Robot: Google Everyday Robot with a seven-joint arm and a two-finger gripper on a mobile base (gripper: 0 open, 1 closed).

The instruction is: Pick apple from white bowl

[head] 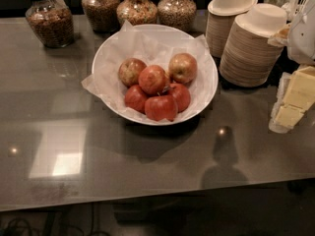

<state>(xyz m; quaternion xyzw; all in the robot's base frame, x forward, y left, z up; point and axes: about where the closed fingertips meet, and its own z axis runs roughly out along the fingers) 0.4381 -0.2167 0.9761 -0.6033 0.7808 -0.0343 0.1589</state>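
Observation:
The white bowl [202, 90], wide, shallow and lined with crinkled white paper, stands at the middle of the counter. It holds several apples. The pale yellowish-gold apple [182, 68] with a pink blush lies at the back right of the pile, uncovered from above. A duller brownish-yellow apple [131, 71] lies at the back left. Deeper red-orange apples [161, 107] fill the middle and front. My gripper [291, 104], white with cream-yellow parts, is at the right edge of the view, to the right of the bowl and apart from it, with nothing in it.
Two stacks of small beige disposable bowls [248, 53] stand right behind the bowl's right side. Several glass jars of grains [49, 23] line the back edge. The glossy grey counter [147, 161] ends at its front edge low in the view.

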